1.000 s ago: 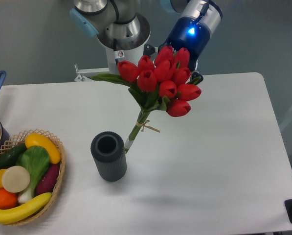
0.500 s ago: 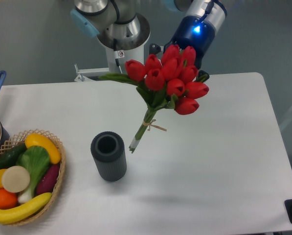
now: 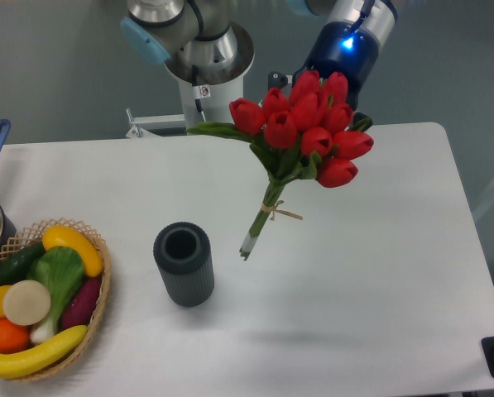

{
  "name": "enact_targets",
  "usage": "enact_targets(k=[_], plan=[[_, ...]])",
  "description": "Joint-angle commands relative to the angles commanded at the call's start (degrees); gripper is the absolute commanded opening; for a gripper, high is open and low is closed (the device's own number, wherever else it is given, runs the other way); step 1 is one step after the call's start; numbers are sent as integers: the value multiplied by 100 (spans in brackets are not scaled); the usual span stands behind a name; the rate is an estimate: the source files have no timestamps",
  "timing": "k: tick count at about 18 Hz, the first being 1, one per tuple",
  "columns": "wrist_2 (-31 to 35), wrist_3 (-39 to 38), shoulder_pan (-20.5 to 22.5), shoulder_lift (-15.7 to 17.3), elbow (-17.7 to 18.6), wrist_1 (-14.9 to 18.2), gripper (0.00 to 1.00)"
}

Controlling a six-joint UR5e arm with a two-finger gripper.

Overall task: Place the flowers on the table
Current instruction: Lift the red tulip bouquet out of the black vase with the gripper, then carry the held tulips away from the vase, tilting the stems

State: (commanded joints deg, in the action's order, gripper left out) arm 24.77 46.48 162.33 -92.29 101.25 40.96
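The flowers (image 3: 303, 132), a bunch of red tulips with green leaves and long green stems bound with tan string, hang in the air over the middle of the worktop (image 3: 379, 273), a large white matte rectangular surface with rounded corners. The bunch is tilted: the blooms sit up and to the right, the cut stem ends point down and to the left, clear of the surface. Over the last second the bunch has travelled to the right at a steady height; the stem ends, previously at the rim of the dark grey ribbed cylindrical vase (image 3: 183, 263), now hang well to its right with an open gap between them. This indicates that extraction from the vase is complete and that the transfer stage is in progress; lowering and release remain to be done. The pincer (image 3: 358, 122) is hidden behind the blooms at the far side of the bunch, below the blue-lit wrist, so its jaw position cannot be read directly; since the bunch is carried unsupported, it is judged to be gripping the flowers near the heads. Bare worktop lies to the right of and nearer than the vase, which suits a set-down. At the near left stands a woven wicker basket (image 3: 98, 310) of fruit and vegetables, well apart from the bunch.
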Motion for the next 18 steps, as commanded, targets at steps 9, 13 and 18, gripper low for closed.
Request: enact_targets(k=[9,13,18], plan=[[1828,880,-9,0,44,44,39],[2478,1344,-18,0,210,53,39],[3594,2223,-61,-17,501,105,39]])
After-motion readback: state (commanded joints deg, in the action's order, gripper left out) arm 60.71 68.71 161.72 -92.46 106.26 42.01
